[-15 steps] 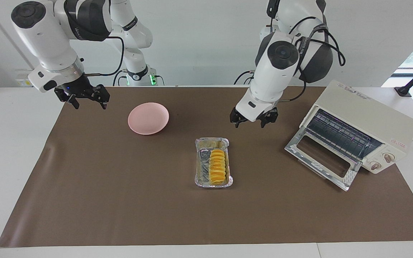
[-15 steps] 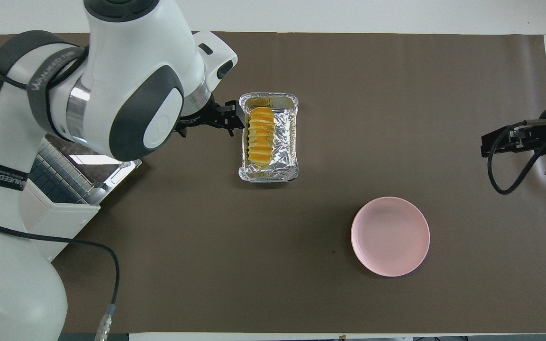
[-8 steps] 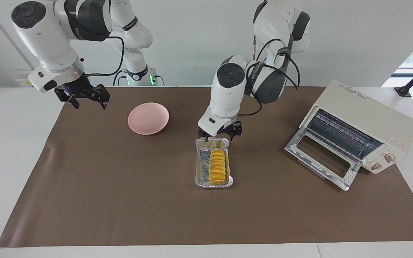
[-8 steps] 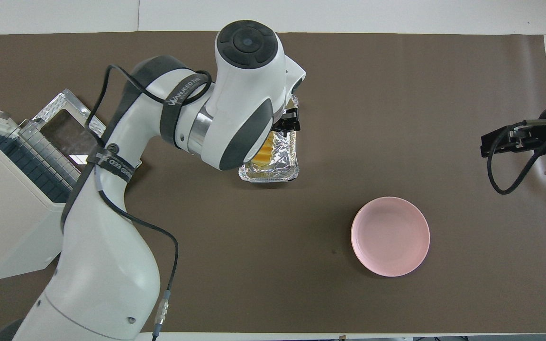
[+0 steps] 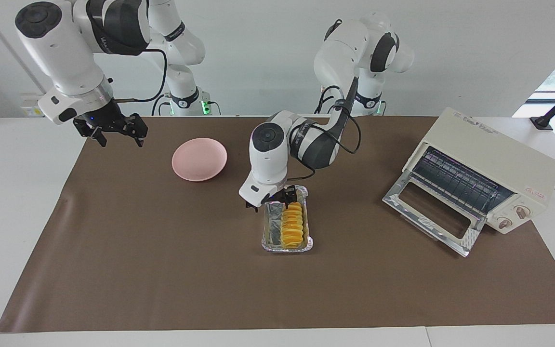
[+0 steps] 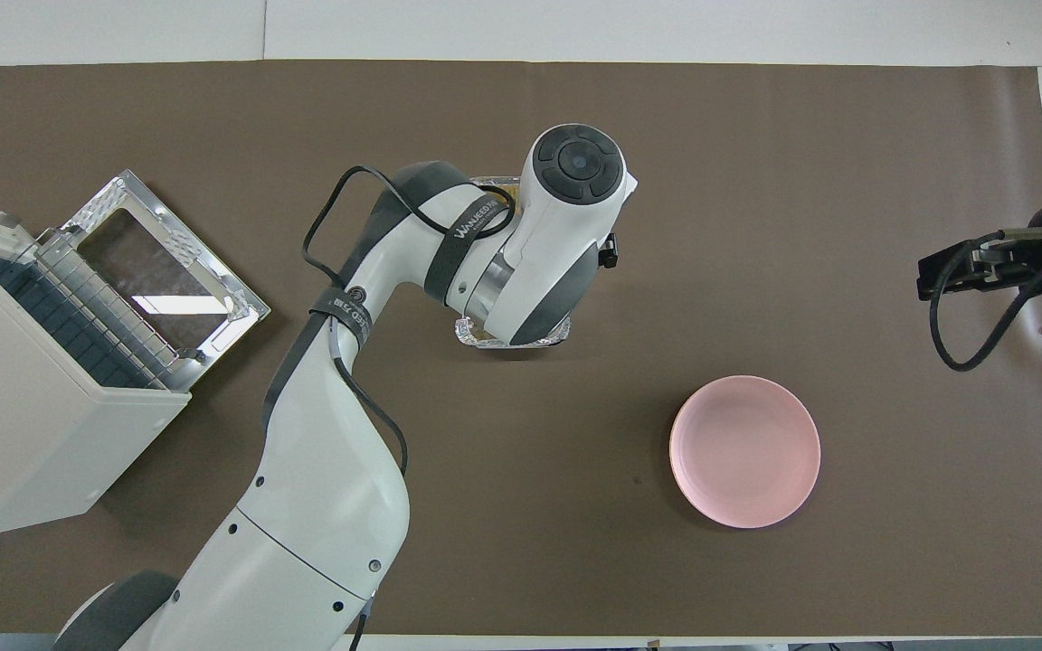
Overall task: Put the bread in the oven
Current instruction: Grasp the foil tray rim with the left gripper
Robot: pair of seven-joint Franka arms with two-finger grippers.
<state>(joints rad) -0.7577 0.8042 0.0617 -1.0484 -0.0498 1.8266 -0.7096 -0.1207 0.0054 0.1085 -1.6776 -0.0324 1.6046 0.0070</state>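
Lying in the foil tray (image 5: 271, 230) just under the left claw (image 5: 273, 199), the bread (image 5: 292, 224) waits ungripped; that claw has swung over from beside the oven (image 5: 480, 180) and hangs wide, ready to descend. Tray walls crowd it; the oven door lies open, counter between bare. The right claw (image 5: 112, 129) waits wide.

Two glossy white arms (image 5: 277, 149) are showing dark grey joint covers and round black end caps; black cables are looping along them, and white lettering is running across a grey band
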